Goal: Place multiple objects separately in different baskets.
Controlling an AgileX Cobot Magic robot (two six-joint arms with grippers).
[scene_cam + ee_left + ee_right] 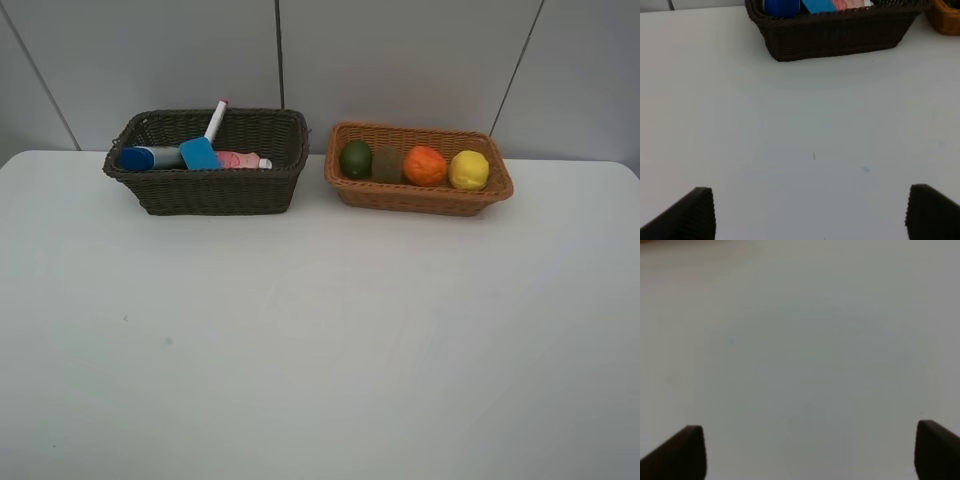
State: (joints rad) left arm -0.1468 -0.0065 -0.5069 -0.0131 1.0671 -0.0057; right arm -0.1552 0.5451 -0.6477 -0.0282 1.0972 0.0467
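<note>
The dark brown basket [205,190] stands at the back left and holds the blue-capped white bottle [150,157], the blue eraser block [200,153], the pink bottle [242,160] and the white marker [216,119], which leans on the rim. The light tan basket [420,195] at the back right holds the green lime [356,159], brown kiwi [388,165], orange [425,166] and yellow lemon [468,170] in a row. Neither arm shows in the exterior view. My left gripper [810,212] is open and empty over bare table, facing the dark basket [835,35]. My right gripper [810,452] is open and empty over bare table.
The white table [320,340] stretches from the baskets to the front edge. A grey panelled wall [400,60] rises right behind the baskets. A corner of the tan basket [946,20] shows in the left wrist view.
</note>
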